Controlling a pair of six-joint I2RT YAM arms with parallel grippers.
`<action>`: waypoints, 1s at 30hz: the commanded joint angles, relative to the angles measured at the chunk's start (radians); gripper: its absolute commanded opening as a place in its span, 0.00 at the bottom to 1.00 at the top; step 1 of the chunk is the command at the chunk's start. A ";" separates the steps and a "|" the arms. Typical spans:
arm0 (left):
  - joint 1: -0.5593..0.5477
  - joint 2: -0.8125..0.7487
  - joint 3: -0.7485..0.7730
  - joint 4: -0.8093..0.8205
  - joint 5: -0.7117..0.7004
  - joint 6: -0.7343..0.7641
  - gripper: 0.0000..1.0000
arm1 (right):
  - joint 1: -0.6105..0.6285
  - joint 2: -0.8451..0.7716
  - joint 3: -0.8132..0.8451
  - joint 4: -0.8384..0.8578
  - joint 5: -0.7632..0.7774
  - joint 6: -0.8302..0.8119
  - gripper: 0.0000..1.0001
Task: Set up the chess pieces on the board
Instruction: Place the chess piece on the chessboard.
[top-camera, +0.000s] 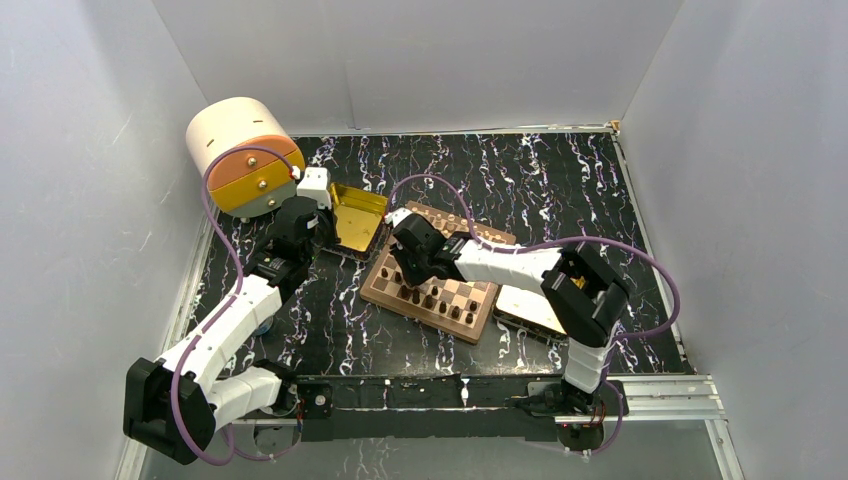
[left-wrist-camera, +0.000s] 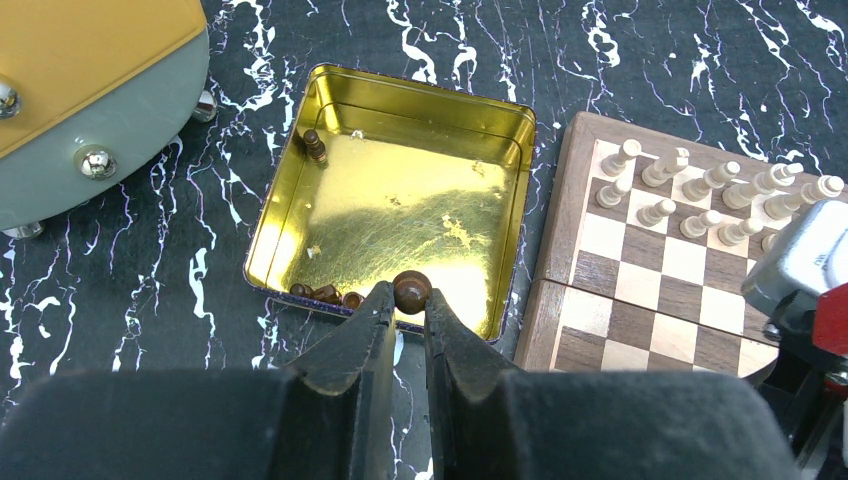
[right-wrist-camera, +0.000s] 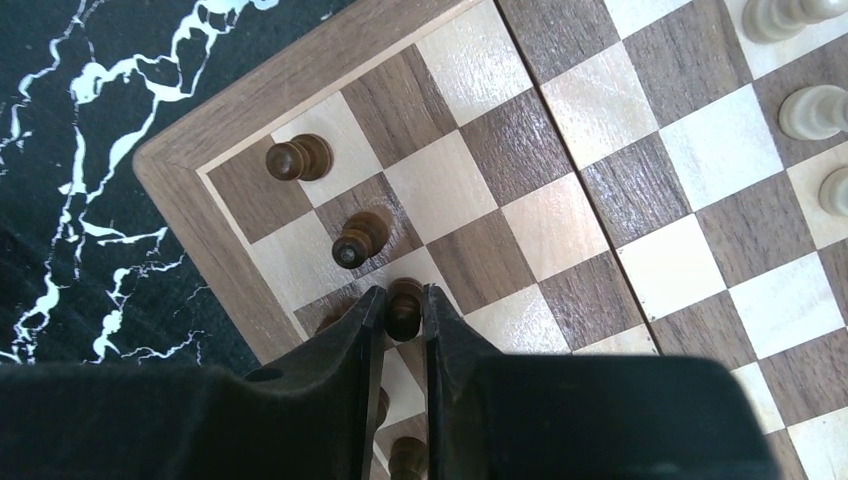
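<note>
OK, both arms are busy. The left gripper (left-wrist-camera: 408, 305) has its fingers pressed onto a round-headed dark piece (left-wrist-camera: 411, 289) and is pinching it tight. It's off the board (right-wrist-camera: 560, 225), over the rim of the gold tray (left-wrist-camera: 420, 85) that lies just beside the board's edge. We see a few more dark pcs inside that tray. One (left-wrist-camera: 315, 147) stands at the tray side farthest from the board. A small cluster (left-wrist-camera: 325, 294) lies along the wall just beside the gripper.

The right gripper (right-wrist-camera: 404, 300) is down on the board itself, close to a corner. Its fingers are on both sides of a dark pawn (right-wrist-camera: 404, 308), but opening, so it's not clamped. That pawn stands in the second row from the rim. Two other dark pcs, (right-wrist-camera: 298, 158) and (right-wrist-camera: 358, 240), stand between it and the corner, each apart from the other.

At the opposite end of the board, the light pieces (left-wrist-camera: 700, 190) are lined up in two rows. The middle squares are bare wood, and the board sits on the black marbled table (left-wrist-camera: 640, 50).
</note>
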 joint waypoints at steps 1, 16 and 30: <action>-0.005 -0.018 0.000 0.020 -0.012 -0.005 0.00 | 0.006 0.019 0.005 0.005 0.023 0.005 0.29; -0.005 -0.017 0.000 0.022 -0.006 -0.009 0.00 | 0.005 -0.011 0.060 -0.001 0.008 0.007 0.43; -0.005 -0.004 0.072 -0.031 0.093 -0.108 0.00 | 0.006 -0.099 0.143 -0.096 0.060 0.007 0.50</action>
